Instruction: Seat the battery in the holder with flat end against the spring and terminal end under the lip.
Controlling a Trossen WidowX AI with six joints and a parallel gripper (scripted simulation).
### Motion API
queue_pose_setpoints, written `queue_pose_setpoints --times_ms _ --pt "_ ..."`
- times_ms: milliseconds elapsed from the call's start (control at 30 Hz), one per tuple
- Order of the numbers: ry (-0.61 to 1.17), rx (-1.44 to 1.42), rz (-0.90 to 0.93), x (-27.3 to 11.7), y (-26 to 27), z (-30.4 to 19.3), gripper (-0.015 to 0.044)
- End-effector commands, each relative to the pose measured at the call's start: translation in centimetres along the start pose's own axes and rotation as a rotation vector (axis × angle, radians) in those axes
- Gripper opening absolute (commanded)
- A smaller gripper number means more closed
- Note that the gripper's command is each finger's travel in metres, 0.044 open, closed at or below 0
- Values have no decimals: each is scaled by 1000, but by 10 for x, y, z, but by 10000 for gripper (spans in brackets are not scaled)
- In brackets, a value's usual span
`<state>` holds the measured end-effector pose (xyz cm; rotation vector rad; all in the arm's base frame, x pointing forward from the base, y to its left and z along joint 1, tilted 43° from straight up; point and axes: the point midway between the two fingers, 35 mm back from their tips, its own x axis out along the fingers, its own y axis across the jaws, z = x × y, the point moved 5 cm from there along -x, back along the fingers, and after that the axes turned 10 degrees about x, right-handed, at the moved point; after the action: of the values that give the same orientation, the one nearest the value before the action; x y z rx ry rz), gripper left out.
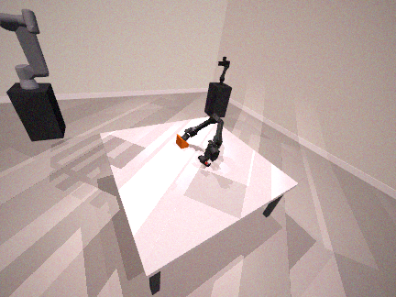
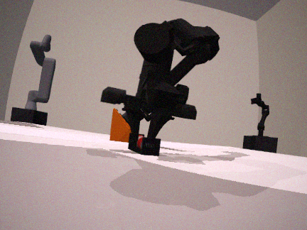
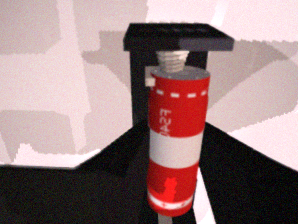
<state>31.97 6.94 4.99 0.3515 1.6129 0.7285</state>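
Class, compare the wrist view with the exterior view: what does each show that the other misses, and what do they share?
Only the wrist view shows the spring at the battery's far end, the holder's dark end plate above it, and the battery's dashed line and printing.

Only the exterior view shows the whole arm bent over the table, the orange wedge behind it, and two other arms on pedestals in the background.

Both show the red-and-white battery down at the black holder, with the end effector shut on it.
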Motion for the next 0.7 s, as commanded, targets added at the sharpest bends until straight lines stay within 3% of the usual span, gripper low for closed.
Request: queue_pose_setpoints --times_ms 0,667 --pt "-33 -15 9 0 2 3 80" --pt "-109 -17 12 2 3 -4 80"
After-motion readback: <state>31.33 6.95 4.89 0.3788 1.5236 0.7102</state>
